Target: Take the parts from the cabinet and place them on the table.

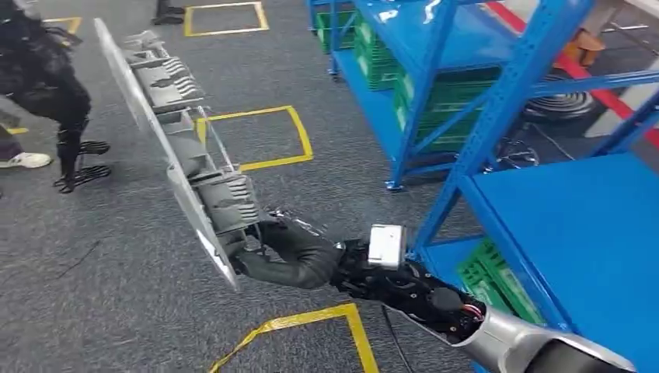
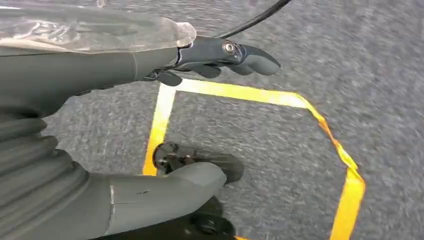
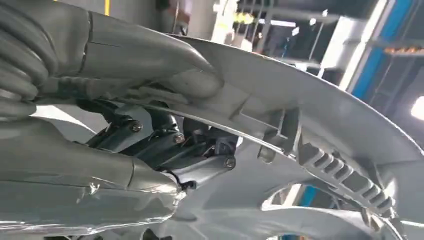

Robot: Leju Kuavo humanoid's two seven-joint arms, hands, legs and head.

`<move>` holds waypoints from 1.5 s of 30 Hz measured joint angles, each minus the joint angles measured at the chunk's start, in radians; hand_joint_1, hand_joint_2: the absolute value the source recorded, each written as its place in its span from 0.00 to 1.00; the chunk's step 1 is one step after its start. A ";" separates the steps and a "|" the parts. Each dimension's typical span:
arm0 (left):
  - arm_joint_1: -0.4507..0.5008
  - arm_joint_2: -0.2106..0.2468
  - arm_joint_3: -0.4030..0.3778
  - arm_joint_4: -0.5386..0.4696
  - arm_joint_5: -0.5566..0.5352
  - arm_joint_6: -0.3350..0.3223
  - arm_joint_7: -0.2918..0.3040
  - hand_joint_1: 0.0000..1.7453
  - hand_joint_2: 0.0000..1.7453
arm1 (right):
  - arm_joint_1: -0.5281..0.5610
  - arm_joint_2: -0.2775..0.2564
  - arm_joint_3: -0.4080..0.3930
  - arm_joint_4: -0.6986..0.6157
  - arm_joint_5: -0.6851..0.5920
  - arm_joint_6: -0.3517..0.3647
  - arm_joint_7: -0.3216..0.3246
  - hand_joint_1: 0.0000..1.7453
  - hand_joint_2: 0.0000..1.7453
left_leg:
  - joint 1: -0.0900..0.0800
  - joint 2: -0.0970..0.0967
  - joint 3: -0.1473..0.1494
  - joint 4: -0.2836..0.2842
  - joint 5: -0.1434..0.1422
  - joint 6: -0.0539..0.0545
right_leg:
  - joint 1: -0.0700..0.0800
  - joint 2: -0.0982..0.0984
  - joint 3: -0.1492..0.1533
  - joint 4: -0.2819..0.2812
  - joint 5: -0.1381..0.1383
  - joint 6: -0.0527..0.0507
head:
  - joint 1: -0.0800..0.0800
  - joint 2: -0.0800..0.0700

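Note:
A long grey plastic part (image 1: pixel 175 132) with ribbed sections and a flat back plate hangs out over the carpet, slanting away to the upper left. My right hand (image 1: pixel 284 252) grips its near end, with the arm reaching in from the lower right. In the right wrist view the thumb (image 3: pixel 150 60) presses on the curved edge of the part (image 3: pixel 320 125), and the darker fingers are tucked behind a ridge. My left hand (image 2: pixel 100 75) hovers over the carpet with its fingers (image 2: pixel 240 55) stretched out, thumb apart and nothing in it.
Blue steel racks (image 1: pixel 497 101) stand to the right, with green crates (image 1: pixel 443 93) on low shelves and a bare blue shelf (image 1: pixel 575 225) close by. Yellow tape squares (image 1: pixel 299 140) mark the grey carpet. A person in dark clothes (image 1: pixel 43 78) stands at the far left.

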 joint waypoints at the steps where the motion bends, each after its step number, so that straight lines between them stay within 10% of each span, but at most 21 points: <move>1: 0.002 0.001 0.000 0.000 0.001 0.001 0.000 0.00 1.00 | 0.000 0.000 0.000 0.002 0.000 0.000 0.000 1.00 1.00 | 0.003 0.003 0.027 -0.049 0.030 -0.002 | 0.000 -0.014 0.000 0.001 -0.002 0.002 | -0.003 0.000; 3: 0.002 0.003 0.000 0.000 0.002 0.003 0.000 0.00 1.00 | 0.000 0.000 0.000 0.003 0.000 0.001 -0.002 1.00 1.00 | 0.005 0.029 0.127 -0.225 0.103 -0.003 | -0.001 -0.039 0.002 0.006 -0.008 0.009 | -0.005 0.000; 4: 0.000 0.003 0.000 0.000 0.002 0.003 0.000 0.00 1.00 | -0.001 0.000 0.000 0.003 0.000 0.002 -0.003 1.00 1.00 | 0.000 0.081 0.169 -0.311 0.109 0.001 | 0.003 -0.051 0.004 0.011 -0.013 0.017 | -0.007 0.000; 9: 0.001 0.003 0.000 0.000 0.000 0.003 0.002 0.00 1.00 | -0.004 0.001 0.001 0.005 -0.002 0.003 -0.007 1.00 1.00 | -0.006 0.026 0.165 -0.309 0.116 0.038 | 0.005 -0.091 0.013 0.014 -0.030 0.044 | 0.004 0.000; 11: 0.002 0.001 0.000 0.000 -0.001 0.001 0.002 0.00 1.00 | -0.004 0.002 0.000 0.005 -0.005 0.004 -0.008 1.00 1.00 | -0.003 0.007 0.167 -0.311 0.117 0.046 | -0.002 -0.005 -0.019 0.098 -0.093 0.049 | 0.012 0.000; 14: -0.002 0.003 0.000 0.000 -0.006 -0.005 0.004 0.00 1.00 | 0.000 0.001 0.000 0.011 -0.013 0.005 -0.010 1.00 1.00 | -0.007 -0.027 0.167 -0.310 0.117 0.053 | 0.001 0.034 -0.136 0.341 -0.188 0.047 | 0.029 0.000; 16: -0.002 0.003 -0.001 0.000 -0.013 -0.015 0.007 0.00 1.00 | 0.006 0.001 -0.001 0.012 -0.014 0.006 -0.007 1.00 1.00 | -0.007 -0.059 0.168 -0.309 0.117 0.053 | 0.002 0.038 -0.138 0.323 -0.144 0.042 | 0.029 0.000; 18: -0.003 0.002 -0.002 0.000 -0.021 -0.021 0.009 0.00 1.00 | 0.007 0.001 -0.002 0.012 -0.012 0.006 0.000 1.00 1.00 | -0.006 -0.091 0.170 -0.307 0.117 0.052 | 0.001 0.058 -0.069 0.157 -0.045 0.033 | 0.033 0.000; 20: -0.007 -0.001 -0.004 0.000 -0.026 -0.024 0.012 0.00 1.00 | 0.010 0.001 -0.003 0.012 -0.010 0.006 0.006 1.00 1.00 | -0.008 -0.115 0.164 -0.301 0.118 0.045 | -0.006 0.140 -0.025 0.046 -0.013 0.027 | 0.034 0.000; 24: -0.007 -0.002 -0.006 0.000 -0.036 -0.032 0.024 0.00 1.00 | 0.017 0.001 -0.008 0.011 0.005 0.002 0.022 1.00 1.00 | -0.001 -0.160 0.153 -0.316 0.134 0.014 | -0.007 0.095 -0.013 0.021 -0.011 0.013 | 0.030 0.000; 26: -0.009 -0.007 -0.008 0.000 -0.040 -0.033 0.029 0.00 1.00 | 0.019 0.001 -0.010 0.010 0.005 -0.003 0.029 1.00 1.00 | -0.008 -0.039 0.125 -0.255 0.090 0.014 | -0.004 0.068 -0.004 0.009 -0.004 0.002 | 0.008 0.000; 28: -0.017 -0.011 -0.008 0.000 -0.043 -0.037 0.040 0.00 1.00 | 0.026 0.001 -0.016 0.010 0.006 -0.008 0.032 1.00 1.00 | -0.006 -0.005 0.038 -0.081 0.010 0.009 | 0.002 0.035 -0.006 0.009 -0.005 -0.001 | -0.002 0.000; 30: -0.017 -0.015 -0.010 0.000 -0.043 -0.038 0.042 0.00 1.00 | 0.037 0.000 -0.017 0.010 0.006 -0.008 0.035 1.00 1.00 | -0.005 -0.002 -0.011 0.020 -0.014 0.006 | 0.003 0.005 -0.006 0.009 -0.007 -0.003 | -0.006 0.000; 33: -0.017 -0.017 -0.015 0.000 -0.043 -0.038 0.043 0.00 1.00 | 0.047 -0.001 -0.017 0.010 0.006 -0.008 0.037 1.00 1.00 | -0.001 0.019 0.090 -0.166 0.085 0.004 | 0.003 -0.031 -0.002 0.011 -0.014 0.001 | -0.008 0.000; 35: -0.023 -0.023 -0.018 -0.001 -0.043 -0.041 0.043 0.00 1.00 | 0.048 -0.001 -0.018 0.008 0.006 -0.010 0.038 1.00 1.00 | -0.013 0.109 0.165 -0.304 0.112 0.004 | 0.015 -0.050 -0.001 0.018 -0.025 0.015 | -0.015 0.000; 39: -0.024 -0.023 -0.024 -0.001 -0.045 -0.042 0.043 0.00 1.00 | 0.054 -0.003 -0.025 0.001 0.007 -0.018 0.043 1.00 1.00 | -0.016 0.045 0.159 -0.304 0.115 0.038 | 0.013 -0.092 0.011 0.017 -0.034 0.033 | 0.005 0.000; 42: -0.025 -0.023 -0.026 -0.001 -0.045 -0.042 0.043 0.00 1.00 | 0.057 -0.005 -0.030 -0.005 0.007 -0.019 0.045 1.00 1.00 | -0.010 0.013 0.163 -0.309 0.120 0.056 | 0.003 0.017 -0.043 0.146 -0.123 0.043 | 0.014 0.000; 45: -0.027 -0.024 -0.029 -0.001 -0.045 -0.043 0.043 0.00 1.00 | 0.068 -0.009 -0.032 -0.005 0.007 -0.019 0.045 1.00 1.00 | -0.014 -0.031 0.163 -0.309 0.120 0.060 | 0.004 0.038 -0.155 0.372 -0.196 0.044 | 0.027 0.000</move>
